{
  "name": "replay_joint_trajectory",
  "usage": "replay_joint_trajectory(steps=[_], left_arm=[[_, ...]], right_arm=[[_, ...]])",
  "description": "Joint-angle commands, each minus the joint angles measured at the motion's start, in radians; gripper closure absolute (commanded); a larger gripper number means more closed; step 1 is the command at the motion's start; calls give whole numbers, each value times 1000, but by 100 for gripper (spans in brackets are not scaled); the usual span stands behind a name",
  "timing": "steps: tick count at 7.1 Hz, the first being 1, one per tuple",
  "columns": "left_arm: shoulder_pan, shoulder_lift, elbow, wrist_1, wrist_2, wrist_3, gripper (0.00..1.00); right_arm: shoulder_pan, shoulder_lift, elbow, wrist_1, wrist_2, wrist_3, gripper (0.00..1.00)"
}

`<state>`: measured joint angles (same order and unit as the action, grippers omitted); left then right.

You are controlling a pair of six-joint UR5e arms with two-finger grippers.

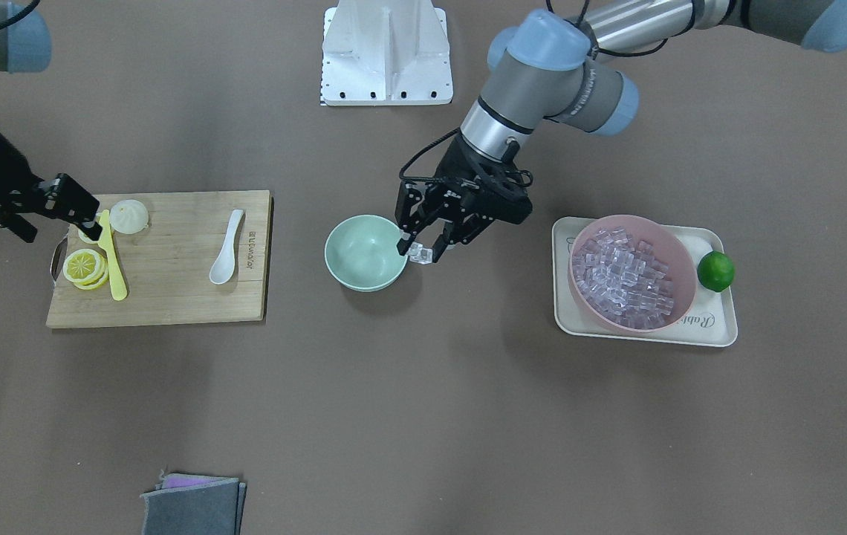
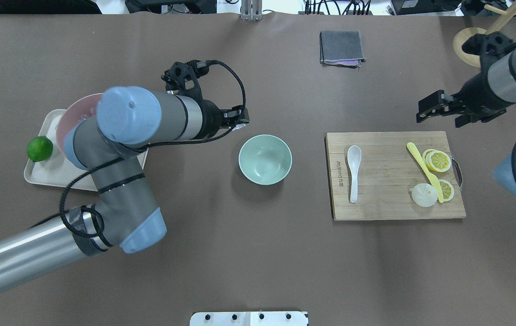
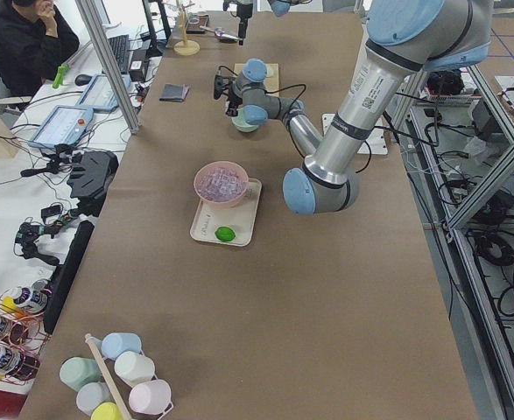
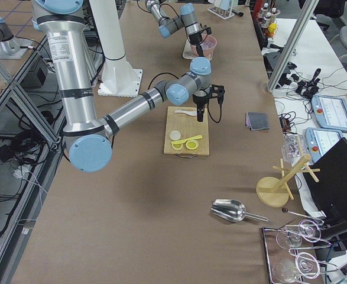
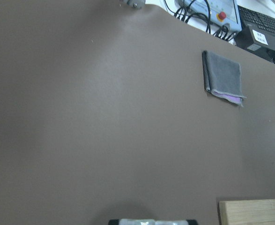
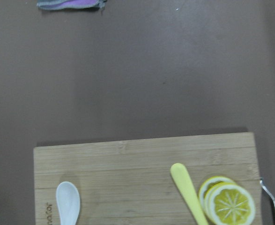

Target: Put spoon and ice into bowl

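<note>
L arm [image 2: 117,181] is reaching across w/ elbow bent sharply, forearm approx. level. Wrist is pitching down. L gripper [image 1: 421,251] is pointing at the table, fingers pinching two ice cubes [image 1: 420,255]. R arm [image 2: 511,77] is extending low, wrist near level. R gripper [image 2: 439,118] is hanging w/ jaws apart.

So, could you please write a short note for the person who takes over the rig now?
Left gripper: shut on two ice cubes, at the rim of the green bowl.
Right gripper: open, empty, near the cutting board's end.
Spoon: lying on the board. More ice in the pink bowl.
Done: nothing in the green bowl.
To do: release cubes, then bring spoon.
</note>
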<state>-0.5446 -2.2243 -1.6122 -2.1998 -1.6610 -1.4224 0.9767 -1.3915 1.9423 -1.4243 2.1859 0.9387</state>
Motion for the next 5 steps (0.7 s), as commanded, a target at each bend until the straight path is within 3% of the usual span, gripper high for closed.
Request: replay_joint_trajectory(steps=[1, 5], left_arm=[[103, -61, 85, -9, 143, -39, 100], [112, -103, 167, -8, 152, -35, 100]], right_arm=[[-134, 54, -3, -1, -79, 105, 0], [-240, 80, -13, 1, -133, 135, 0]])
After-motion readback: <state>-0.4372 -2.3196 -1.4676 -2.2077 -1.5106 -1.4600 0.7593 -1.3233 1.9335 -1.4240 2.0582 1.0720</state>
